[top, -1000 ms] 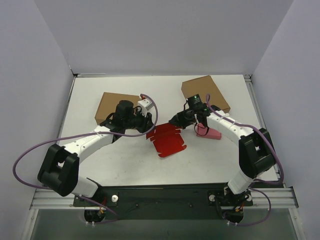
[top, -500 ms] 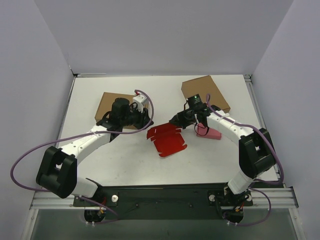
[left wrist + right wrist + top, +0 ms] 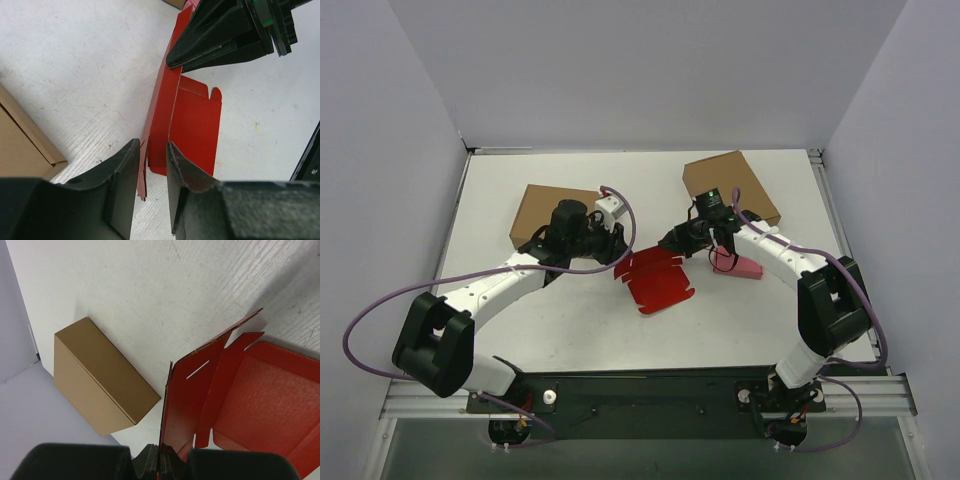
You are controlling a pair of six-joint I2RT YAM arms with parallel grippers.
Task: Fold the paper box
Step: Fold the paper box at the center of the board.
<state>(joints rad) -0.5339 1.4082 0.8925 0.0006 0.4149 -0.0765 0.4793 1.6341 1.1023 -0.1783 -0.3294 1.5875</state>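
Observation:
The paper box [image 3: 657, 281] is a bright red sheet lying part-folded on the table centre, with its far wall raised. My right gripper [image 3: 671, 243] is shut on that raised wall [image 3: 187, 395], pinching its edge between the fingertips [image 3: 160, 462]. My left gripper [image 3: 618, 258] stands at the box's left end. In the left wrist view its jaws [image 3: 152, 147] are open and straddle the upright left flap [image 3: 145, 167], which runs close along the left finger [image 3: 122, 185] and stays apart from the right finger. The right gripper [image 3: 172, 60] shows at the top of that view.
A brown cardboard box [image 3: 555, 214] lies behind my left arm, its corner [image 3: 20, 145] close to the left fingers. A second brown box [image 3: 731, 186] sits far right. A small pink box [image 3: 739, 266] lies beside my right forearm. White walls close in on three sides.
My left gripper drew back to the left, then returned to the red box's left flap. The right gripper kept its pinch and the box barely shifted.

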